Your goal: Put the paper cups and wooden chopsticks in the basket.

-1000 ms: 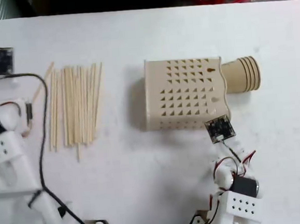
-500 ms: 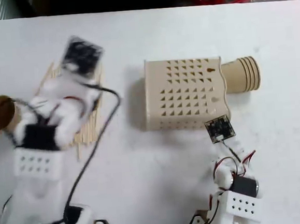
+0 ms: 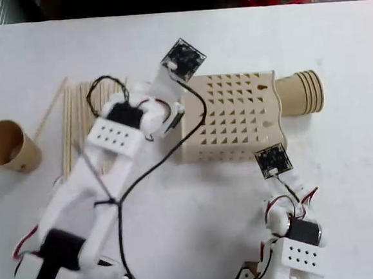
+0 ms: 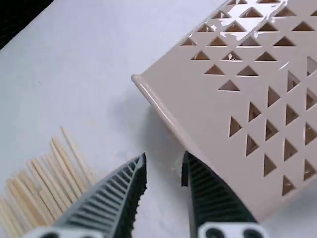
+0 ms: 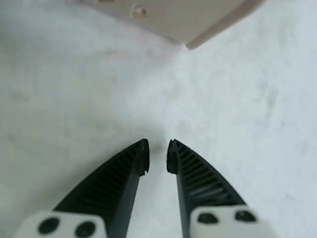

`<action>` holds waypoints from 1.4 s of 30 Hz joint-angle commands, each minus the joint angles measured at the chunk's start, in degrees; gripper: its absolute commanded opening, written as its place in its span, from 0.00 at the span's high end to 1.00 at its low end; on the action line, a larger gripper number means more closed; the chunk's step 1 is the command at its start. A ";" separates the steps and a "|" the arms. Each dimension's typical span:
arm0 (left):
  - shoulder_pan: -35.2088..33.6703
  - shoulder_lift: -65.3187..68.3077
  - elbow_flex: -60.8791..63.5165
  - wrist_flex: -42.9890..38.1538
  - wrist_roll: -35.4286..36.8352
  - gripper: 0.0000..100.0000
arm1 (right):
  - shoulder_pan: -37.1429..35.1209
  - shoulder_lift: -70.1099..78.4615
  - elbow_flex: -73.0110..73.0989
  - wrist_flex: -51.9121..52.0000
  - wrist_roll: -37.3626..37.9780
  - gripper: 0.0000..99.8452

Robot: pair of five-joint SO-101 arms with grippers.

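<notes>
A beige perforated basket (image 3: pixel 236 113) lies on its side mid-table. A stack of paper cups (image 3: pixel 304 92) sticks out of its right end. A single paper cup (image 3: pixel 6 146) stands at the far left. Wooden chopsticks (image 3: pixel 69 123) lie in a row between them, partly under the left arm (image 3: pixel 112 135). My left gripper (image 4: pixel 163 166) hovers by the basket's (image 4: pixel 237 99) left corner, slightly open and empty, with chopstick ends (image 4: pixel 44 183) beside it. My right gripper (image 5: pixel 157 153) hangs over bare table just in front of the basket's edge (image 5: pixel 188 20), fingertips almost together, holding nothing.
The right arm (image 3: pixel 291 234) sits at the front right with its camera board (image 3: pixel 272 160) near the basket's front side. A black cable (image 3: pixel 162 155) trails along the left arm. White table lies open between the two arms.
The left arm swung from the table's left edge across the chopsticks to the basket's left end, uncovering the single cup. The right arm has not moved.
</notes>
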 commanded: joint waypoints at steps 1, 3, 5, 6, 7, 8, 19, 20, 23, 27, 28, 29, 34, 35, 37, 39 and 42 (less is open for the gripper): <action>0.66 2.77 -6.15 -1.23 0.53 0.87 | 0.31 -0.40 0.09 -1.19 0.70 0.93; 0.66 4.62 -7.56 -1.23 0.53 0.87 | 0.31 -0.40 0.09 -1.19 0.70 0.93; 0.75 6.29 -9.05 -1.23 0.53 0.87 | 0.31 -0.40 0.09 -1.19 0.70 0.93; 1.19 7.08 -9.76 -1.32 0.53 0.87 | 0.31 -0.40 0.09 -1.19 0.70 0.93; 1.54 7.78 -10.37 -1.32 0.53 0.87 | 0.31 -0.40 0.09 -1.19 0.70 0.93; 1.98 8.57 -10.90 -1.32 0.53 0.87 | 0.31 -0.40 0.09 -1.19 0.70 0.93; 4.26 14.11 -11.08 -3.69 0.44 0.87 | 0.31 -0.40 0.09 -1.19 0.70 0.93; 4.09 14.81 -11.16 -3.69 0.44 0.87 | 0.31 -0.40 0.09 -1.19 0.70 0.93; 3.03 17.10 -11.60 -3.69 0.44 0.87 | 0.31 -0.40 0.09 -1.19 0.70 0.93; 0.57 19.30 -11.25 -6.15 0.18 0.87 | 0.31 -0.40 0.09 -1.19 0.70 0.93; -0.04 19.74 -11.25 -6.51 0.18 0.87 | 0.31 -0.40 0.09 -1.19 0.70 0.93; -0.66 20.18 -11.25 -6.77 0.18 0.87 | 0.31 -0.40 0.09 -1.19 0.70 0.93; -2.77 21.85 -11.16 -6.95 0.00 0.87 | 0.31 -0.40 0.09 -1.19 0.70 0.93; -3.03 22.20 -11.16 -6.95 0.00 0.87 | 0.31 -0.40 0.09 -1.19 0.70 0.93; -3.38 22.81 -11.16 -6.77 0.00 0.87 | 0.31 -0.40 0.09 -1.19 0.70 0.93; -3.74 23.60 -11.16 -6.68 0.00 0.87 | 0.31 -0.40 0.09 -1.19 0.70 0.93; -4.35 24.57 -11.16 -6.86 0.00 0.87 | 0.31 -0.40 0.09 -1.19 0.70 0.93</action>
